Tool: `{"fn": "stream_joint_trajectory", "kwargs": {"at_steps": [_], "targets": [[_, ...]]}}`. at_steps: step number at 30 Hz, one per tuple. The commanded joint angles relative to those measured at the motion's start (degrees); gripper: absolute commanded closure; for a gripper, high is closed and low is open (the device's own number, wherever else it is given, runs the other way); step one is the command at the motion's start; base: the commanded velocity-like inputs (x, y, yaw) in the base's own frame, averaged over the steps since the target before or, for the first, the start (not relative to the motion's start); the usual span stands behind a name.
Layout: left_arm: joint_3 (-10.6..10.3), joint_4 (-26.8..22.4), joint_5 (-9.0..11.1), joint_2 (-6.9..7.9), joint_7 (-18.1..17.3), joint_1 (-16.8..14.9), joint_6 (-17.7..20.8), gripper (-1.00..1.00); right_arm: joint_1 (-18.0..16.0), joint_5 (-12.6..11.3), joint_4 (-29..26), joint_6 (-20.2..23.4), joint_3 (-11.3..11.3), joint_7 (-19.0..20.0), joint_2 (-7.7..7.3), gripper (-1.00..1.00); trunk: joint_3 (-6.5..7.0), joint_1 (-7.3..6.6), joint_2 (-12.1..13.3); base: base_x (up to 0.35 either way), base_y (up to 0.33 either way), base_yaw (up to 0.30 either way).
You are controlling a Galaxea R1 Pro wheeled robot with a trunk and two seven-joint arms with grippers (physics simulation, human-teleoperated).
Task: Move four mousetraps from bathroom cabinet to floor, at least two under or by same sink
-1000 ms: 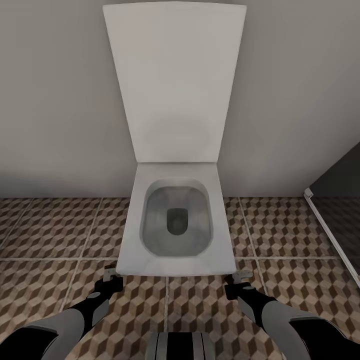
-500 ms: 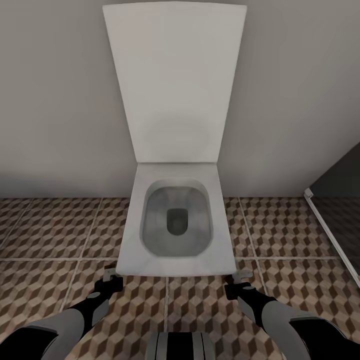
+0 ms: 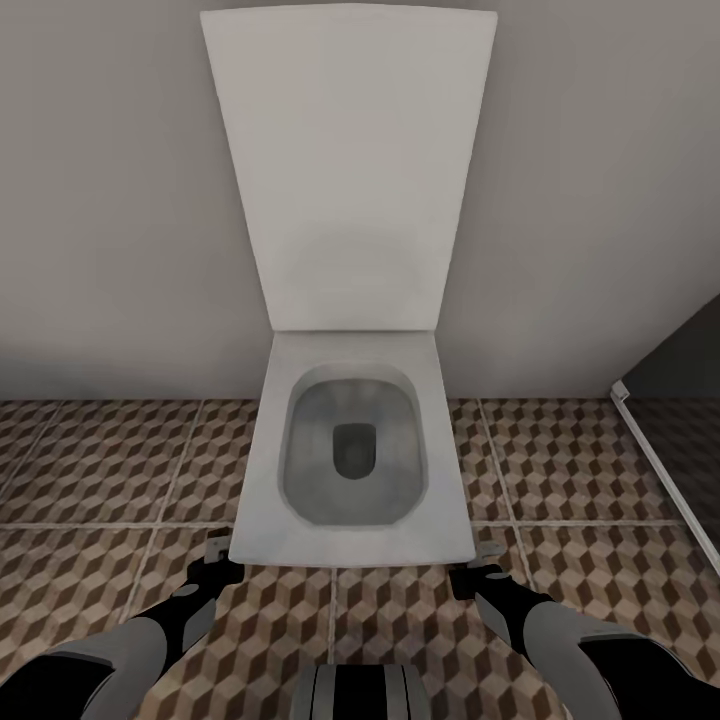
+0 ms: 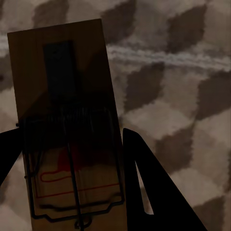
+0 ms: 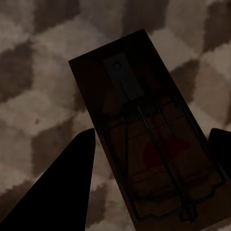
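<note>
In the left wrist view a brown wooden mousetrap (image 4: 67,86) with dark wire parts sits between the dark fingers (image 4: 154,192) of my left gripper (image 4: 72,159), which is shut on it above the cube-patterned bathroom floor (image 4: 183,96). My right gripper (image 5: 149,163) is shut on a second mousetrap (image 5: 139,120) in the same way, its fingers (image 5: 62,192) at the board's edges. From the head view, the left gripper (image 3: 218,553) and the right gripper (image 3: 487,556) hang low over the bathroom floor (image 3: 100,460), right at the front corners of a toilet.
A white toilet (image 3: 262,500) with its lid up against the grey wall (image 3: 100,200) stands straight ahead, its front edge touching the picture space of both grippers. A dark panel with a white rail (image 3: 655,455) runs along the right. Tiled floor extends left and right of the toilet.
The whole head view has shifted slightly: the toilet looks a little nearer and its front rim now overlaps the gripper tips. Both arms keep their pose and their hold.
</note>
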Motion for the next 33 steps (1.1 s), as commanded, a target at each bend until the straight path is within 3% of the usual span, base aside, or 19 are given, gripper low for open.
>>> {"fn": "stream_joint_trajectory", "kwargs": {"at_steps": [1,11,26,33], "targets": [[-0.5,0.02,0.19,0.0,0.23,-0.02,-0.14,1.0,-0.07,0.37,0.12,0.11,0.28,-0.26,0.0,1.0,-0.03,-0.01,-0.01,0.005,0.0,0.0],[-0.5,0.02,0.22,0.0,0.29,-0.02,-0.09,1.0,-0.07,0.37,0.12,0.11,0.28,-0.26,-0.04,1.0,-0.03,-0.01,-0.01,0.015,0.0,0.0],[-0.5,0.02,0.2,0.08,0.31,-0.02,-0.06,1.0,-0.07,0.37,0.12,0.11,0.29,-0.26,-0.04,1.0,-0.03,-0.01,-0.01,0.254,0.0,0.0],[-0.5,0.0,0.19,0.02,0.31,-0.02,-0.07,1.0,-0.07,0.37,0.12,0.11,0.28,-0.25,-0.17,1.0,-0.03,-0.01,-0.01,0.082,0.0,0.0]]}}
